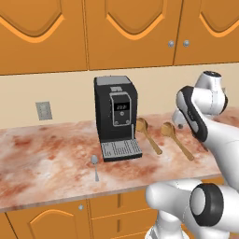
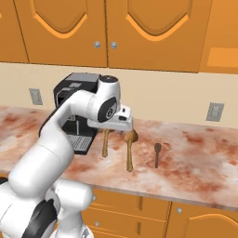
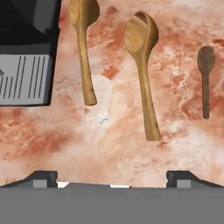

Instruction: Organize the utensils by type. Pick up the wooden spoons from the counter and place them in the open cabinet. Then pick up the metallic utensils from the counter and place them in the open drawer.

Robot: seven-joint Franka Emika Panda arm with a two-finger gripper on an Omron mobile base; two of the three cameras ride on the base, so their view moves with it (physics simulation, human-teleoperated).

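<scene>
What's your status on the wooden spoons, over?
Fingers open, holding nothing, above the counter. Both wooden spoons lie flat, apart, untouched. Coffee machine close beside one spoon.

Spoons on the counter (image 1: 51,163)
Two wooden spoons (image 3: 142,65) lie side by side right of the coffee machine (image 1: 115,116); one metal spoon (image 1: 95,165) lies before it, another (image 2: 157,153) right of them.

The counter (image 1: 46,158) is showing reddish-pink marbling with white patches; two wooden spoons (image 3: 142,65) are showing tan-brown; the coffee machine (image 1: 115,116) is showing black with grey grille; the cabinets (image 2: 139,32) are glowing orange.
</scene>
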